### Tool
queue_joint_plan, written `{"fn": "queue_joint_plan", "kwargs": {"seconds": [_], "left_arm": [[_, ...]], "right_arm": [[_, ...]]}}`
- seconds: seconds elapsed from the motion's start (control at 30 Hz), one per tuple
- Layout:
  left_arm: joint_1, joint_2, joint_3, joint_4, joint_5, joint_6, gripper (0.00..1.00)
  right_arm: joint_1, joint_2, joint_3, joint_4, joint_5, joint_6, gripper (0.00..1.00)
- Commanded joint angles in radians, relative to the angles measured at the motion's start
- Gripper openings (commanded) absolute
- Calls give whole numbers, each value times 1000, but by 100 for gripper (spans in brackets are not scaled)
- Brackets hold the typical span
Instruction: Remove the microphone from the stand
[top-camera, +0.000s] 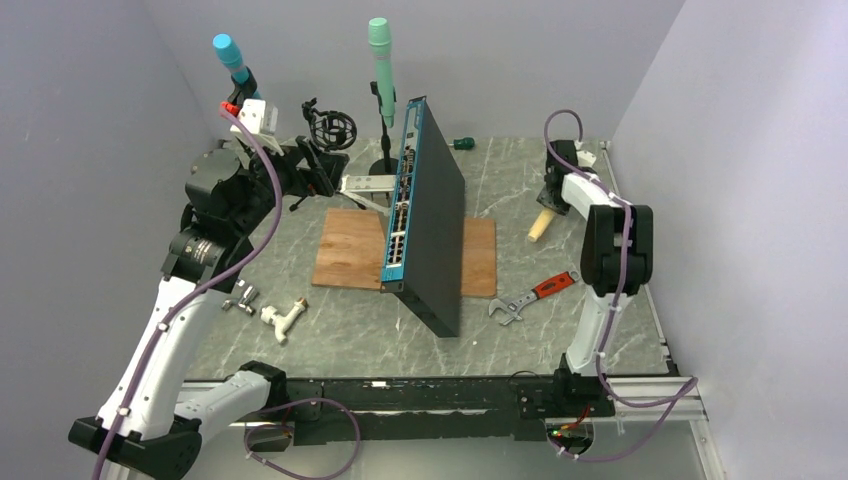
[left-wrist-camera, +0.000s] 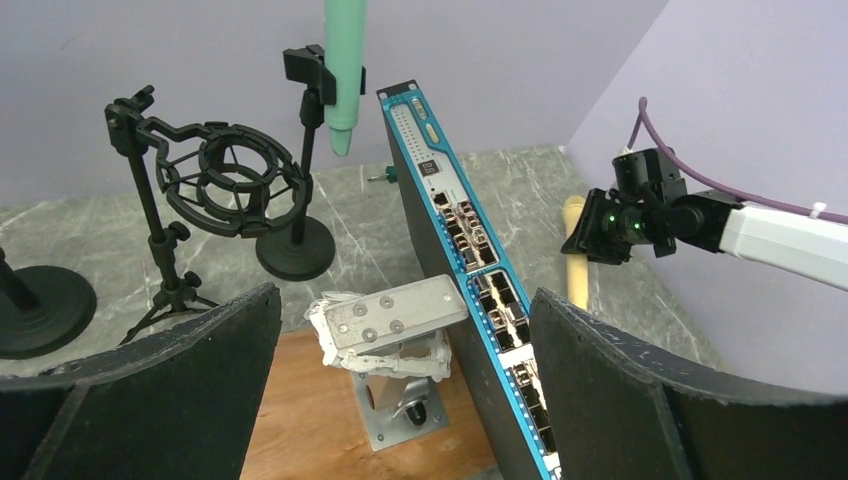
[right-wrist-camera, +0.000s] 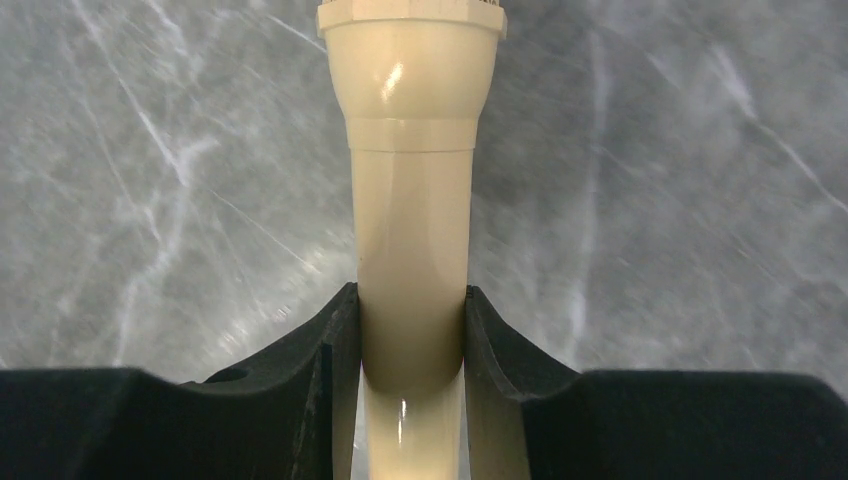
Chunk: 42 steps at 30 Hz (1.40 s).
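Grey marbled table (top-camera: 340, 335), with pale lilac walls close on three sides. In the top view the cream microphone (top-camera: 540, 226) is at 3 o'clock of the table, held by the right gripper (top-camera: 549, 200). Its long axis is nearly level: the body is in the jaws, the tail points toward 7 o'clock, and the wide head is at the back, under the gripper. In the right wrist view the body runs straight to 12 o'clock, with the head rim at the top edge. The jaws are clenched on the narrow body, one finger (right-wrist-camera: 330, 340) on each side, and the head reaches well beyond the fingertips. I cannot tell if the head touches the table.

At 9 o'clock from the microphone a network switch (top-camera: 430, 230) stands on its long edge like a wall, on a wooden board (top-camera: 345, 250). At 6 o'clock a red-handled adjustable wrench (top-camera: 530, 296) lies near. At 3 o'clock there is a bare strip of table, then the right wall.

The shock mount stand (top-camera: 330, 128) is at 11 o'clock of the table, well apart from the microphone, on the other side of the switch. Beside it a green microphone (top-camera: 380, 55) stands upright in its own clip stand. The left gripper (left-wrist-camera: 402, 295) faces that way with jaws released wide, grasping nothing. A small metal bracket (left-wrist-camera: 395, 315) shows between its fingers, farther away.
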<state>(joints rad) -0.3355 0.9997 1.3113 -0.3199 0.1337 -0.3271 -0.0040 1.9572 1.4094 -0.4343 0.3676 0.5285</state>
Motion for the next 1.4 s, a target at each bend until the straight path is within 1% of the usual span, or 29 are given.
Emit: {"fn": "queue_joint_plan", "kwargs": {"seconds": [0.0,0.07,0.2,0.3,0.43,0.53,0.6,0.7,0.73,0.8,0.87,1.0,1.2,1.23,1.27,1.3,1.37], "left_arm": [[-6,-15,5,19,-49,7,96],[-8,-12,4,18,-56,9,96],[-12,-9,-7,31,-47,2,96],[-16,-14,-13,35,-56,4,96],[-25,-26,-17,35,-78,9,96],[-28,-34,-27,44,-90,11,95],[-28,-38,-35,50,-100,10,95],[-30,-44,-43,56,-107,8,95],[-30,-47,-44,57,-109,8,95],[-30,-51,-46,59,-108,5,95],[-30,-54,-45,59,-108,5,95],[-30,-56,-43,53,-126,14,95],[-29,-59,-57,71,-123,13,95],[-29,-59,-57,70,-127,16,95],[-29,-59,-57,71,-130,21,96],[-29,-58,-55,70,-131,30,96],[-30,-56,-44,56,-131,50,96]], "right_arm": [[11,80,170,-15,-85,43,6],[11,126,237,-25,-114,53,10],[23,223,333,-34,-165,61,13],[34,286,406,-64,-160,77,15],[46,321,425,-39,-156,88,20],[53,353,455,-55,-163,116,23],[62,371,470,-59,-160,123,28],[81,386,465,-51,-151,121,32],[86,386,455,-42,-145,119,35],[93,382,437,-32,-140,111,45],[96,382,430,-32,-140,106,61],[95,378,422,-34,-154,111,78],[94,368,433,-63,-162,112,86],[94,358,423,-61,-161,114,89],[93,345,409,-58,-157,113,97],[93,327,388,-46,-155,109,100],[89,280,325,3,-150,96,100]]}}
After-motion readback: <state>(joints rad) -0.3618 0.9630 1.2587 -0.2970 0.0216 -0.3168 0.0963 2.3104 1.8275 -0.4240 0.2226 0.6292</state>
